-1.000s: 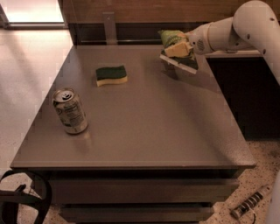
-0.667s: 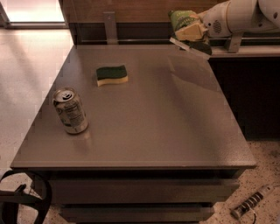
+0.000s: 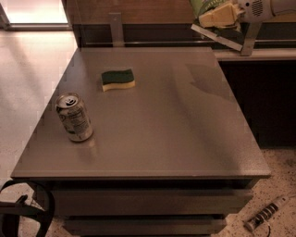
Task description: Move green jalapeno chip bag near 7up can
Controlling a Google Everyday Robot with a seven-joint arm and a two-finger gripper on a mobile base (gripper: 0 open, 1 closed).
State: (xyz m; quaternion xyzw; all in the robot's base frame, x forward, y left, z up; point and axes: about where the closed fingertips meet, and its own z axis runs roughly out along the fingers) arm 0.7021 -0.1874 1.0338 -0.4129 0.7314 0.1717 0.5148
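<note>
The green jalapeno chip bag (image 3: 201, 6) shows only as a green crinkly patch at the top edge, right of centre, lifted well above the table's far right corner. My gripper (image 3: 217, 17), with pale yellowish fingers (image 3: 224, 14), is shut on it; a flat pale seam (image 3: 215, 37) hangs below. The 7up can (image 3: 74, 117) stands upright near the table's front left, far from the bag and gripper.
A dark-green-topped yellow sponge (image 3: 118, 79) lies on the grey table (image 3: 175, 129) left of centre, towards the back. A low rail (image 3: 138, 44) runs along the far edge. A power strip (image 3: 267, 214) lies on the floor at the front right, a black cable loop (image 3: 21, 210) at the front left.
My gripper has lifted the chip bag off the table's far right corner and carried it up; it now sits at the top edge of the view. The can and sponge have not moved.
</note>
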